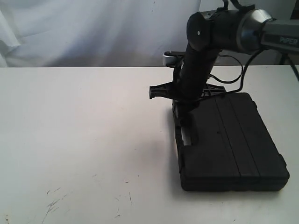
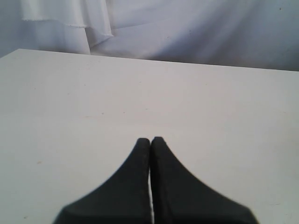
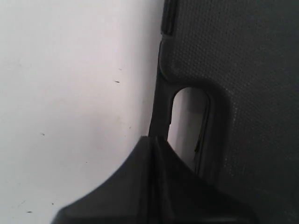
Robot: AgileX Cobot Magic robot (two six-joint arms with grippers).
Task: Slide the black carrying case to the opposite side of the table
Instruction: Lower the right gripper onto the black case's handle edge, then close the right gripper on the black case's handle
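Note:
The black carrying case [image 1: 233, 144] lies flat on the white table [image 1: 84, 130], right of centre, with its handle [image 1: 180, 135] facing left. My right gripper [image 1: 183, 114] comes down from above onto that handle side. In the right wrist view the case [image 3: 252, 70] fills one side, and the gripper [image 3: 156, 138] is shut with nothing between its fingers, its tip still in the air above the handle bar [image 3: 160, 107] beside the slot. In its own wrist view my left gripper [image 2: 150, 138] is shut and empty over bare table [image 2: 140, 93]; it does not show in the exterior view.
A white cloth backdrop [image 1: 93, 28] hangs behind the table's far edge. Dark scuff marks [image 1: 53, 203] lie near the front left. A black cable [image 1: 238, 79] loops from the right arm above the case's far end.

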